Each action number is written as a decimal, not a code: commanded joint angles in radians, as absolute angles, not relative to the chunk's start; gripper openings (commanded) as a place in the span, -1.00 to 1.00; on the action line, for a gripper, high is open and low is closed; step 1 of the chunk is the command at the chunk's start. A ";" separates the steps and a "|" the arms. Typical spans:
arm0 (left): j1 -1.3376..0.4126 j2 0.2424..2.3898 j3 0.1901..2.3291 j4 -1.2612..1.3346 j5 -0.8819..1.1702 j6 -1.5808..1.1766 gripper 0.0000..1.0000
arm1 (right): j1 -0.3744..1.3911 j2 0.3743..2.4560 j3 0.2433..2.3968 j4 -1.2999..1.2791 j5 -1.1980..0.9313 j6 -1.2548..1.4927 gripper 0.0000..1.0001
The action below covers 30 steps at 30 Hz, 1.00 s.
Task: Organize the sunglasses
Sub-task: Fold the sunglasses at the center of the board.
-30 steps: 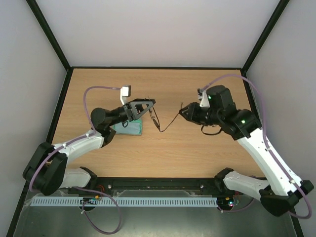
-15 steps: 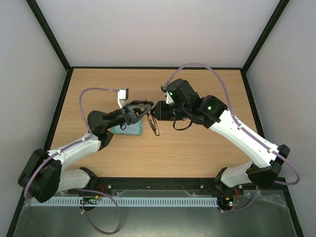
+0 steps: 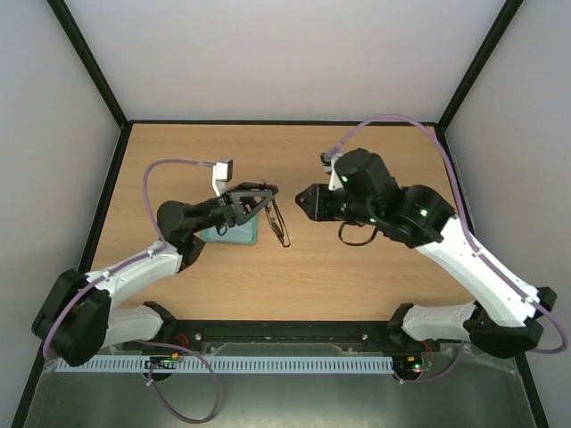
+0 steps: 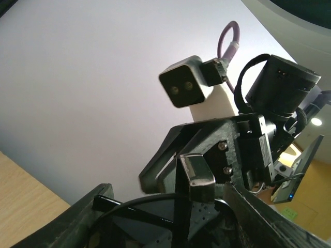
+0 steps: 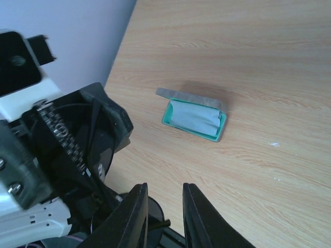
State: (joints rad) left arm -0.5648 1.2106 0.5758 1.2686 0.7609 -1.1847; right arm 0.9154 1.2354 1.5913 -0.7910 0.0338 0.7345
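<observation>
The sunglasses, thin dark wire with dark lenses, hang above the table just right of the grey case. My left gripper is shut on them. In the left wrist view a lens and its rim fill the space between the fingers. My right gripper floats a short way right of the sunglasses, apart from them. It is open by a narrow gap, with wood and part of the sunglasses showing between the fingers. The case lies open on the table, green-lined, with a light blue cloth inside.
The left arm's black gripper body fills the left of the right wrist view, close to my right fingers. Black frame rails and pale walls bound the wooden table at the back and sides.
One temple arm stuck out toward the right gripper a second ago; the right gripper swept left to the sunglasses, then drew back right. That temple arm now lies folded against the frame.
</observation>
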 commanded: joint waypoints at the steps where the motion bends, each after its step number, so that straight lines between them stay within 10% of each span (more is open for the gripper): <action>1: -0.568 1.205 0.581 1.425 0.816 -1.256 0.06 | 0.886 1.136 1.554 -0.811 0.012 0.691 -0.58; 12: -0.579 1.193 0.592 1.557 0.883 -1.433 0.05 | 0.848 0.950 1.247 -0.294 -0.665 0.734 -0.59; 30: -0.638 1.175 0.609 1.587 0.866 -1.504 0.05 | 0.830 1.005 1.197 -0.268 -0.640 0.704 -0.20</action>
